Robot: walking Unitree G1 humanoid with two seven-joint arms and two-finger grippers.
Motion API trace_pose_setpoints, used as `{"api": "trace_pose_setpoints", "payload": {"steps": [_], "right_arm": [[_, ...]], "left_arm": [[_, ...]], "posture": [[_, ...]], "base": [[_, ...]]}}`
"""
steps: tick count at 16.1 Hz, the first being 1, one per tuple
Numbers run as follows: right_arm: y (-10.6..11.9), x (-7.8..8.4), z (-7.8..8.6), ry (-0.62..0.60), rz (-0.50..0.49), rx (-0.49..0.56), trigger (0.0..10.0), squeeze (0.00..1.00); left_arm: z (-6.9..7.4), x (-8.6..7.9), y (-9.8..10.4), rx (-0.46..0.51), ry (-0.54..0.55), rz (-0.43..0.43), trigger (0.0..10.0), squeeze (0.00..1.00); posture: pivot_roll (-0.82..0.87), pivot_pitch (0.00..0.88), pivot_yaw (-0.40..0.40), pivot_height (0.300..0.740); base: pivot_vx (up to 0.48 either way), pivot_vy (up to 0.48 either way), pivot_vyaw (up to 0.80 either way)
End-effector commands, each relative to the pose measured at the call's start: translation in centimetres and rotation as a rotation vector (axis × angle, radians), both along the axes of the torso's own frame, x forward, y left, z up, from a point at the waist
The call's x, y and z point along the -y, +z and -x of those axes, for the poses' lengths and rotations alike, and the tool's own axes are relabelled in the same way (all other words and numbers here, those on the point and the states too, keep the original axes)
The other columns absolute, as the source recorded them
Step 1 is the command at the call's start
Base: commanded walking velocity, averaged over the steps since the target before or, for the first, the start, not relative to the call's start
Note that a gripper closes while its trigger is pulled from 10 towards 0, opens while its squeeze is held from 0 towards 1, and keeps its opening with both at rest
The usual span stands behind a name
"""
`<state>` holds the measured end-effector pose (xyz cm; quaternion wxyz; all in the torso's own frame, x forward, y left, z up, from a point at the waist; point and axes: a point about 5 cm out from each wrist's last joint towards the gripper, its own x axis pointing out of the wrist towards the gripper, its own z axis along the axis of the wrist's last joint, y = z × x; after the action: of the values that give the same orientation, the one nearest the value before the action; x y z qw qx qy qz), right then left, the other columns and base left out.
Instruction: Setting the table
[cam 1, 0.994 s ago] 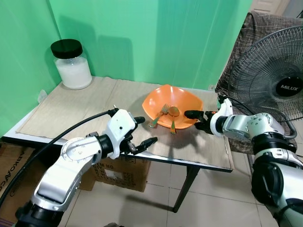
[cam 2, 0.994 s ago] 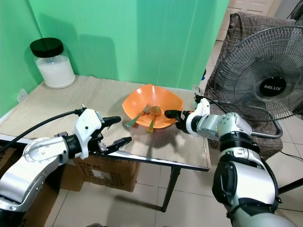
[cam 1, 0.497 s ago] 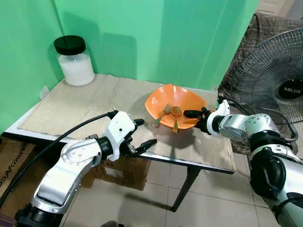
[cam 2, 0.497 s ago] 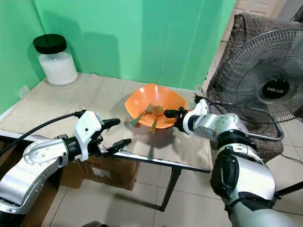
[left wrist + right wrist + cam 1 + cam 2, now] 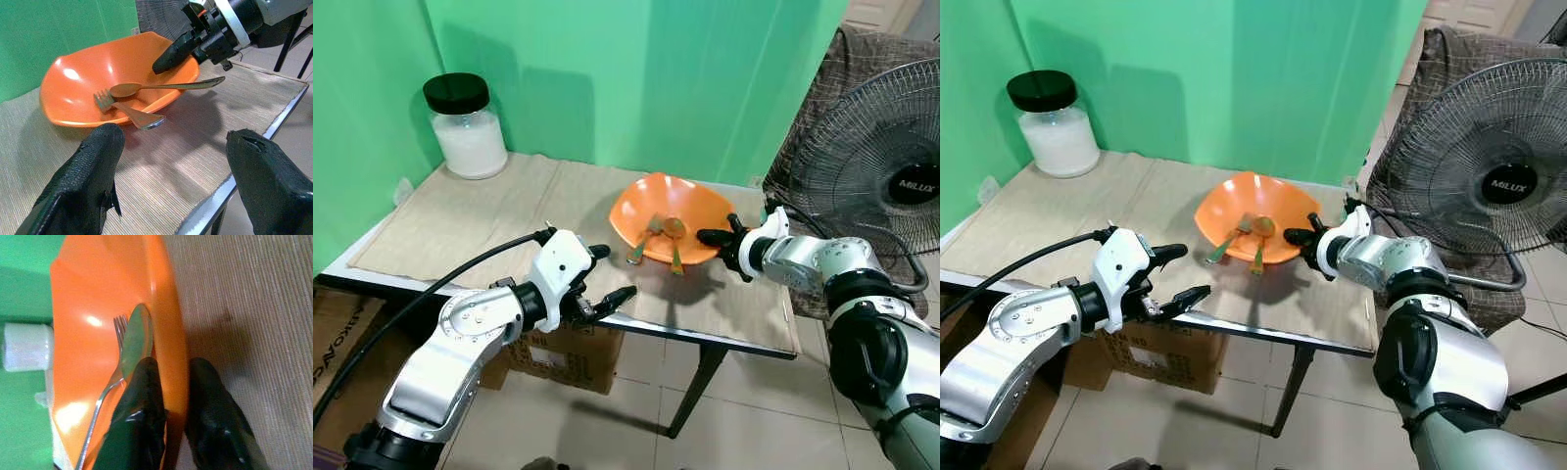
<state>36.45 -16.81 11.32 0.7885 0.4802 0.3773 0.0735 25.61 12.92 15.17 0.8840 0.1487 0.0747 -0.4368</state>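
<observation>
Centre frame, the right pincer [image 5: 720,238] grips the rim of the orange bowl [image 5: 651,208] on the desk [image 5: 460,225]. Left pincer [image 5: 607,274] hovers, released. If the bowl is tilted, the fork [image 5: 644,240] and spoon [image 5: 674,238] could slide out.

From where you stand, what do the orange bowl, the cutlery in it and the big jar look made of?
The orange bowl, its rim pinched by the right tool, looks like glossy plastic: bright highlights, uniform colour. The spoon and fork look like metal with a dull bronze sheen. The jar seems clear glass or plastic holding something white, with a black, probably plastic, lid.
</observation>
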Motion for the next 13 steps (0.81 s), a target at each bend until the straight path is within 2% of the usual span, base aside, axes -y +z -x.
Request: {"api": "trace_pose_setpoints", "payload": {"steps": [1, 9, 13], "right_arm": [[0.64, 0.02, -0.35, -0.017, -0.02, 0.015, 0.0, 0.0], [0.79, 0.19, -0.47, -0.058, -0.055, -0.005, 0.0, 0.0], [1.23, 0.68, -0.94, -0.096, 0.0, 0.019, 0.0, 0.0]], "left_arm": [[-0.04, -0.08, 0.53, 0.017, -0.001, -0.002, 10.0, 0.0], [-0.14, 0.07, 0.54, 0.016, -0.008, 0.0, 10.0, 0.0], [-0.13, 0.08, 0.58, 0.016, -0.007, 0.001, 10.0, 0.0]], "posture": [[-0.16, 0.0, -0.077, 0.74], [-0.16, 0.0, -0.073, 0.74], [-0.16, 0.0, -0.073, 0.74]], "base": [[0.0, 0.0, 0.0], [0.0, 0.0, 0.0], [0.0, 0.0, 0.0]]}}
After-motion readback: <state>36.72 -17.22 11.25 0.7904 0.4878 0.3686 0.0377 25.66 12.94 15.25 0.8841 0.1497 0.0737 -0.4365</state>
